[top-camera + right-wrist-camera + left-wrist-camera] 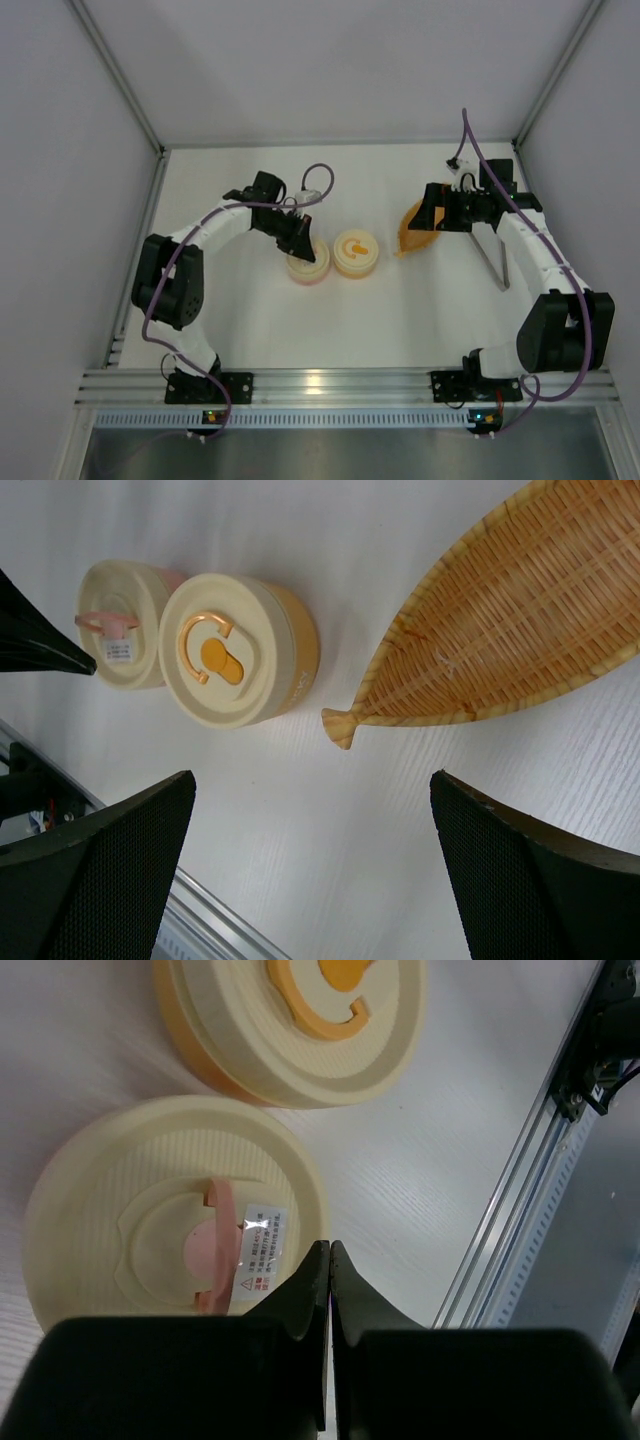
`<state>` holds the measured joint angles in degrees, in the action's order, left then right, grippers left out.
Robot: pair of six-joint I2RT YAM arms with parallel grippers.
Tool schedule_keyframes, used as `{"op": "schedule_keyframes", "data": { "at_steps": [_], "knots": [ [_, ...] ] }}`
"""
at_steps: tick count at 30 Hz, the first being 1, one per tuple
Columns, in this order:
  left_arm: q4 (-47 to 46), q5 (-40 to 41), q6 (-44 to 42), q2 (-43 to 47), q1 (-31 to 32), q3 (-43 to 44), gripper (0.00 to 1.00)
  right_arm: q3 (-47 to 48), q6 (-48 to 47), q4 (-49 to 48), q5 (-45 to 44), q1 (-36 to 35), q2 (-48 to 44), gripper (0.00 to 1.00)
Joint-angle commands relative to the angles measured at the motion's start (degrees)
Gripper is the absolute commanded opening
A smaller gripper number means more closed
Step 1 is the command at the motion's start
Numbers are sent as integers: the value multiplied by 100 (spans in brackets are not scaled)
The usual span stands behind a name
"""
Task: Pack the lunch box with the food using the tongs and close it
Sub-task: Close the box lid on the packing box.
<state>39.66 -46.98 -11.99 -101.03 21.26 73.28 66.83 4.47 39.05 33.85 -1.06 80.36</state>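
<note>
The lunch box shows as two round cream containers with their lids on. One has a pink handle [307,264] [175,1245] [118,625], the other an orange handle [355,253] [300,1020] [240,650]. My left gripper [302,246] [329,1246] hangs just over the pink-handled lid's edge, shut with nothing between its fingers. Beside the pointed end of the woven leaf-shaped dish [415,235] [520,620], my right gripper [428,213] [310,776] is wide open over bare table. The silver tongs [497,272] lie right of the dish, under the right arm. No food shows in any view.
An aluminium rail [320,385] [520,1180] [200,920] runs along the near table edge. White walls close the table at the back and both sides. The right arm's forearm [535,250] crosses above the tongs.
</note>
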Motion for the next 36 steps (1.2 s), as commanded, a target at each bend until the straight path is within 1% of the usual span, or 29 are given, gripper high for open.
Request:
{"op": "schedule_keyframes", "data": {
  "at_steps": [1,5,12,16,25,30,36],
  "knots": [
    [-633,-311,416,-118,-147,20,0,155,-104,-187,157,44,-64,99],
    [-819,-513,662,-355,-350,55,0,146,-113,-178,157,36,-38,99],
    [-872,-558,610,-593,-640,-15,0,155,-95,-196,210,36,33,99],
    [-977,-776,715,-759,-789,-41,0,138,-87,-213,245,36,59,99],
    [-1136,-725,882,-892,-834,-120,0,129,-104,-205,307,36,85,99],
    [-1136,-733,874,-796,-842,-121,0,164,-104,-204,430,36,85,100],
    [-943,-681,935,-110,-842,152,0,251,-148,-248,571,27,24,99]
  ]
}}
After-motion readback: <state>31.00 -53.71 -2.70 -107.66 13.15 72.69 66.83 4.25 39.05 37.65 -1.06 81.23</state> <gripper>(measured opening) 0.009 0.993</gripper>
